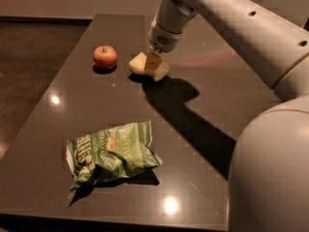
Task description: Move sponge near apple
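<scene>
The jaws release sponge near apple; green bag lettering unreadable.

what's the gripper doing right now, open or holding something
The gripper: fingers letting go of the sponge, low at the far end of the table, beside the apple but apart from it.

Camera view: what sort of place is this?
Probably an office break area or kitchenette: a dark glossy counter carrying an apple, a green snack bag and a sponge, which the gripper is releasing beside the apple.
</scene>
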`<state>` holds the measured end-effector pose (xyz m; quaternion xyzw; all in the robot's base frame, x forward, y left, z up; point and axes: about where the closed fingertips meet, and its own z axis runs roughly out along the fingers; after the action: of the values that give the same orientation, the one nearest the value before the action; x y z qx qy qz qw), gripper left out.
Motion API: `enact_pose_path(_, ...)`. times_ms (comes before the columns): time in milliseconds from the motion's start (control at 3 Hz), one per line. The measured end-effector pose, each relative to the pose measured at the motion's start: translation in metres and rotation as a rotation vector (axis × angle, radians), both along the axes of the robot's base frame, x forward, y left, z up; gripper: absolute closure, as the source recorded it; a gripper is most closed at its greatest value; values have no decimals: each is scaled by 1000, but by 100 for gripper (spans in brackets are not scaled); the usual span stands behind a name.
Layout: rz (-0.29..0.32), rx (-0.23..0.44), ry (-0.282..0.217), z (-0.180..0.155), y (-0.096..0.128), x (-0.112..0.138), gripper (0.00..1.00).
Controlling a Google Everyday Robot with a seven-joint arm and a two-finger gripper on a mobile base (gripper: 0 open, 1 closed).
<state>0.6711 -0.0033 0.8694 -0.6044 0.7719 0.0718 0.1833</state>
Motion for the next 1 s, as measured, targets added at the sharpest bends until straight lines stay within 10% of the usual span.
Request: enact_pose_path(1000,65,-41,3,-8,33,11,10)
